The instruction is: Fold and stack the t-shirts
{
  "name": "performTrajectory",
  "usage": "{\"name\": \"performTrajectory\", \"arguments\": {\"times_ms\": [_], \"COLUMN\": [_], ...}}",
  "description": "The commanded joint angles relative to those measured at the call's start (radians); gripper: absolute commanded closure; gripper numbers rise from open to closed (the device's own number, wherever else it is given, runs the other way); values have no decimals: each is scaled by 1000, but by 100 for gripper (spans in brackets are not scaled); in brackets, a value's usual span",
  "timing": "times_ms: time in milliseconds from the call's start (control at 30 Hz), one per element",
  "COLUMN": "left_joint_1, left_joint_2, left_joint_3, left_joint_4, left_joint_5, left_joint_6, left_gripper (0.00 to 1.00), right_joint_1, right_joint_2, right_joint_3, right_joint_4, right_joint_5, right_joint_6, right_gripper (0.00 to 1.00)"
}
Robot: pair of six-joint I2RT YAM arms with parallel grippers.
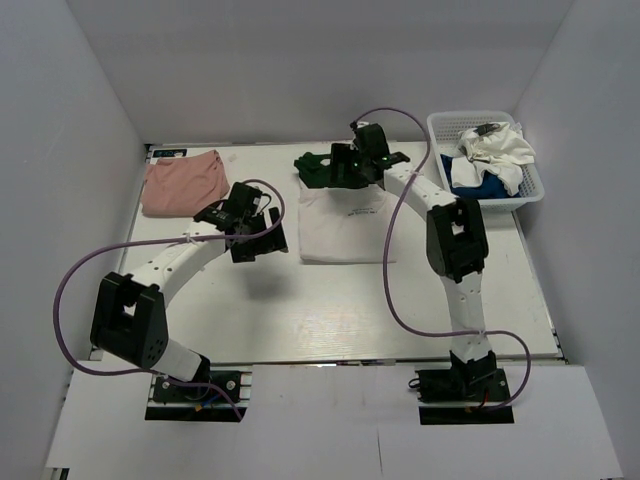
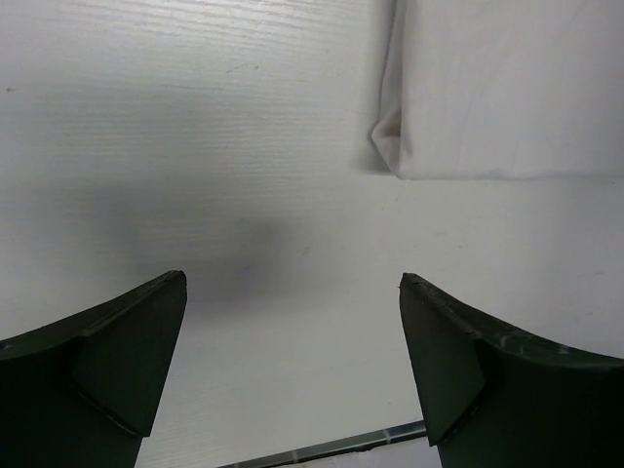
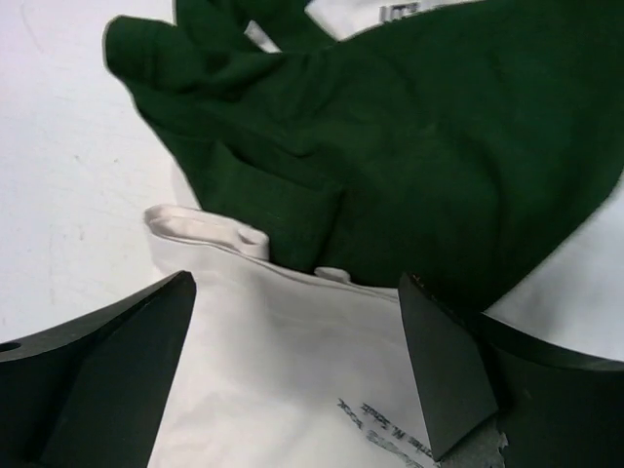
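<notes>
Fingers (image 3: 458,380) of right gripper (image 3: 294,285) spread wide, nothing held, hovering over crumpled green sleeves (image 3: 419,146) of white tee (image 1: 345,235), mid-table toward far edge. Same at left gripper (image 2: 292,278): wide, empty, near tee's near-left corner. Cloth soft, light, floppy; likely sags and slips, so pinch hem corners or sleeve seams. Body lies flat, print up. Folded pink tee (image 1: 182,183) at far left corner; blue tee (image 1: 470,180) and plain white tee (image 1: 500,150) in basket (image 1: 505,203), far right corner.

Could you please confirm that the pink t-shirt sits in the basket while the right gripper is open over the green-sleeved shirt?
Not quite: the top external view shows the pink t-shirt lying folded on the table at its far-left corner, not in the basket. The right gripper is indeed open over the green-sleeved shirt.
</notes>
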Motion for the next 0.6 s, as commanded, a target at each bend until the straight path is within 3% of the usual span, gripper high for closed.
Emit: {"name": "performTrajectory", "arguments": {"times_ms": [0, 67, 100, 133, 267, 400, 500, 567], "left_joint_1": [-19, -19, -19, -19, -28, -37, -56, -56], "left_joint_2": [-7, 19, 36, 77, 178, 263, 313, 360], "left_joint_3": [7, 16, 16, 27, 55, 55, 94, 121], "left_joint_4": [47, 67, 104, 115, 171, 256, 271, 248], "left_joint_5": [31, 59, 80, 114, 161, 241, 232, 214], "left_joint_6": [28, 52, 52, 63, 83, 83, 92, 92], "left_gripper": [0, 0, 0, 0, 0, 0, 17, 39], "right_joint_1": [-12, -18, -20, -28, -60, -88, -111, -120], "right_joint_2": [-113, -254, -293, -410, -616, -729, -735, -717], "right_joint_3": [-111, -195, -341, -390, -683, -954, -1013, -1036], "right_joint_4": [-23, 12, 26, 35, 57, 96, 86, 109], "right_joint_5": [17, 28, 31, 63, 135, 132, 14, -15], "right_joint_6": [-7, -3, 0, 8, 83, 112, 106, 102], "right_gripper": [10, 10, 10, 10, 10, 10, 10, 10]}}
